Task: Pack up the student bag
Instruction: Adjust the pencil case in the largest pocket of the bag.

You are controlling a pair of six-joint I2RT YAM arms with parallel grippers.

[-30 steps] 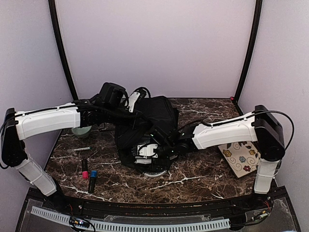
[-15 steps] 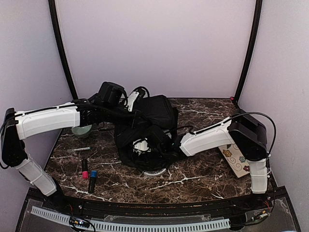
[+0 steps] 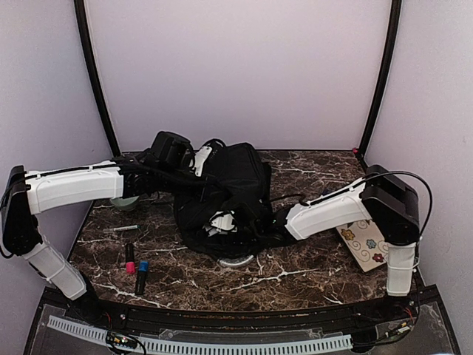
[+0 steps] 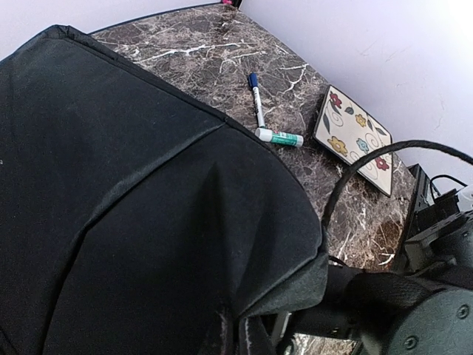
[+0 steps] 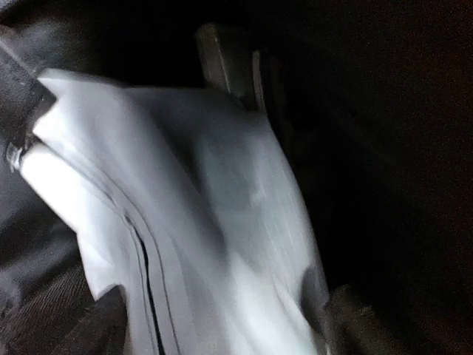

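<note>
large black soft fabric backpack (image 3: pixel 240 181) is lying heaped mid-table on the dark marbled tabletop (image 3: pixel 310 274), its mouth facing the arms. left gripper (image 3: pixel 201 164) is clamping shut on the backpack's far upper edge, fabric bunching toward it. right gripper (image 5: pixel 229 322) is reaching inside the mouth, a white fabric pouch (image 5: pixel 199 185) lying between its fingers; the view is blurred, so cannot tell whether they are gripping it.
</note>
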